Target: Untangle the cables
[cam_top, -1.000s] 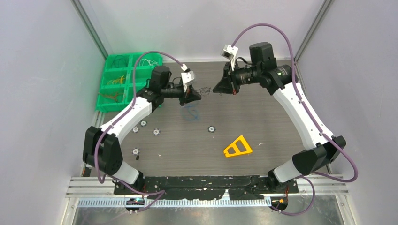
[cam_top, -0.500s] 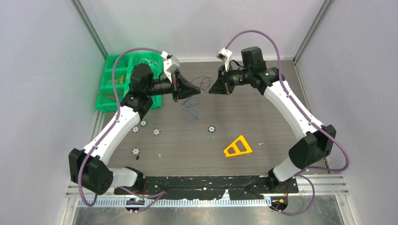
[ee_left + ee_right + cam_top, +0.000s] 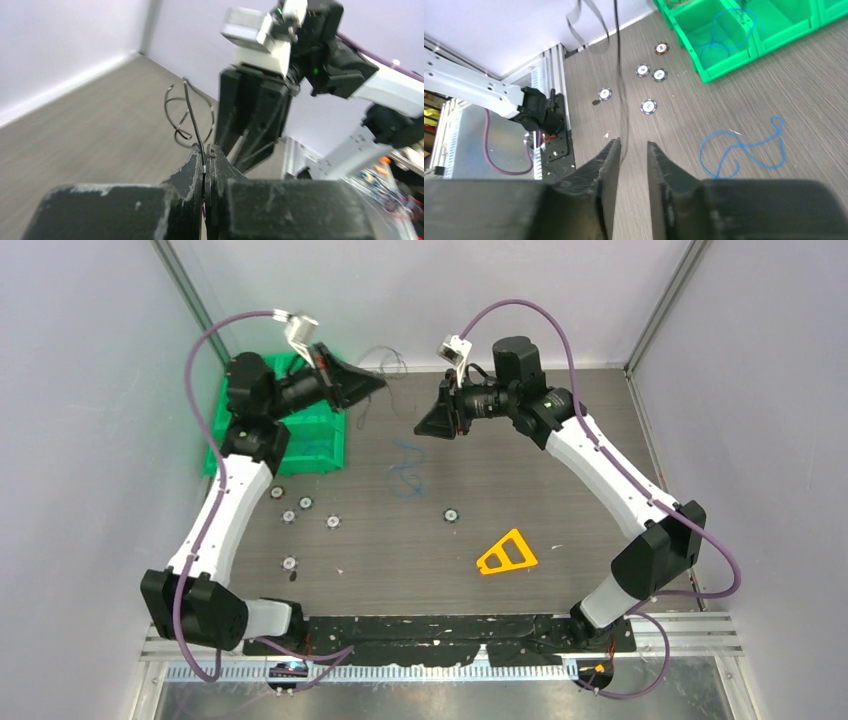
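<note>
aloft, left hand (image 3: 205, 149) pinching black cable (image 3: 192, 115), right hand (image 3: 633, 147) level, fingers apart

The compartment bin (image 3: 318, 445) sits far left on the table (image 3: 580, 500), a loose cable (image 3: 404, 468) mid-table, discs (image 3: 333, 522) nearer, and a triangular piece (image 3: 492, 563) to their right.

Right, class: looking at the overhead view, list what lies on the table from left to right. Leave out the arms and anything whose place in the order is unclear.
green tray → blue cable → lone round disc → orange triangle
</note>
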`<action>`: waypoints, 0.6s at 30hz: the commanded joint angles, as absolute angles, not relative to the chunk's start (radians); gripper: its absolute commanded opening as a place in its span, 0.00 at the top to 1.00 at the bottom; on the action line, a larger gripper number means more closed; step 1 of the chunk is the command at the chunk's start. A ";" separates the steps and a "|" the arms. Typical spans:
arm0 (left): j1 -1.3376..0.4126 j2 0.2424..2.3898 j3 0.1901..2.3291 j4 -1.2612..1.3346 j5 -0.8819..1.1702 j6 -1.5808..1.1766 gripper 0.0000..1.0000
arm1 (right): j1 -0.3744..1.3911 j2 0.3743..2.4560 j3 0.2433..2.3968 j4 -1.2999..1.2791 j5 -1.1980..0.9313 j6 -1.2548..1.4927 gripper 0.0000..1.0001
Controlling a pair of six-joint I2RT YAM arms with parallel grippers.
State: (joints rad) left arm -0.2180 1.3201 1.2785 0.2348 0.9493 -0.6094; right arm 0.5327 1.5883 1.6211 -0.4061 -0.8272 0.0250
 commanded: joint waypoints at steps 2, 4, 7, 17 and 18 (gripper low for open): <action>-0.027 1.279 1.410 0.037 0.873 -0.448 1.00 | 0.453 1.570 1.602 -0.432 -0.820 0.067 0.55; 0.036 1.304 1.456 -0.122 0.828 -0.312 1.00 | 0.412 1.570 1.588 -0.445 -0.823 0.071 0.43; 0.085 1.364 1.533 -0.371 0.715 -0.057 1.00 | 0.367 1.570 1.564 -0.480 -0.822 0.059 0.30; 0.133 1.730 1.837 -0.725 0.463 0.569 1.00 | 0.299 1.581 1.564 -0.629 -0.805 -0.054 0.22; 0.133 1.768 1.874 -0.753 0.436 0.611 1.00 | 0.297 1.582 1.565 -0.645 -0.804 -0.062 0.22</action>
State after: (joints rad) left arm 0.1268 1.6600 1.7630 -0.5713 0.5625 0.3180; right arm 0.3035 1.5887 1.5566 -0.5846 -0.8074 -0.0006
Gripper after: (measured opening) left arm 0.015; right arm 0.775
